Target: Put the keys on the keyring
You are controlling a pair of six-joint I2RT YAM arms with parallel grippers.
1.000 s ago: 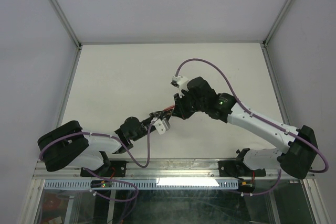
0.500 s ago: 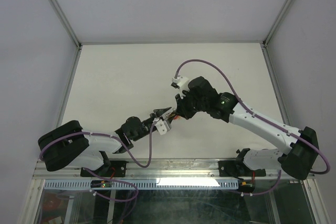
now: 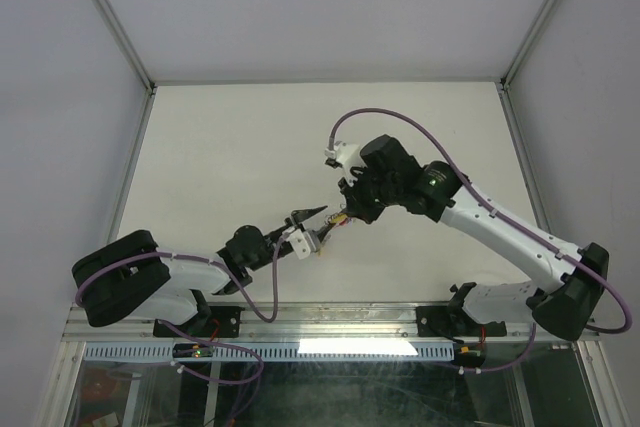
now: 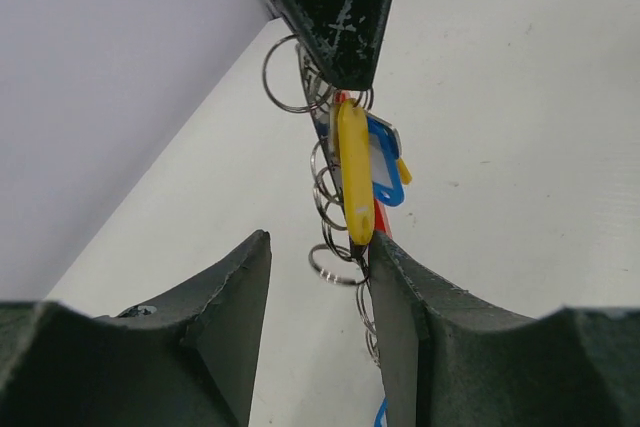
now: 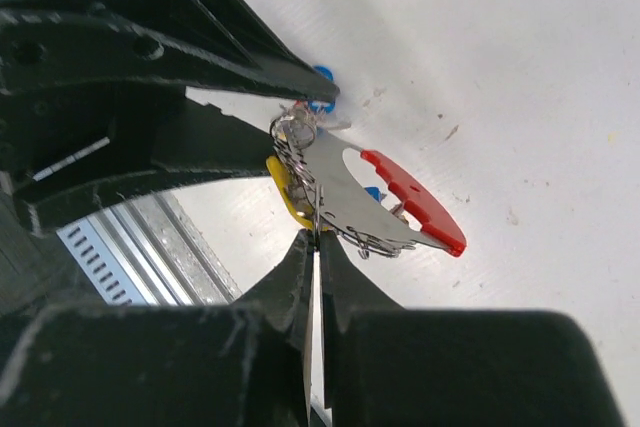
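Observation:
My right gripper [image 5: 318, 235] is shut on the edge of the keyring [image 5: 352, 199], a grey flat bar with a red arc [image 5: 417, 199], and holds it above the table. The keys [image 4: 340, 187] hang from it in a bunch of silvery split rings, with a yellow tag [image 4: 353, 169] and a blue tag [image 4: 385, 169]. My left gripper [image 4: 318, 247] is open just below the bunch. Its right finger [image 4: 400, 297] touches the yellow tag's tip and its left finger stands apart. In the top view both grippers meet near the table's front middle, the left gripper [image 3: 308, 220] beside the right gripper [image 3: 338, 215].
The white table [image 3: 230, 147] is walled by pale panels at the back and both sides. A metal rail [image 3: 330, 317] runs along the near edge by the arm bases. A purple cable [image 3: 400, 127] loops above the right wrist.
My left gripper's jaws have spread apart from the bunch. My right arm has turned and shifted slightly, and the bunch now hangs from the right gripper alone.

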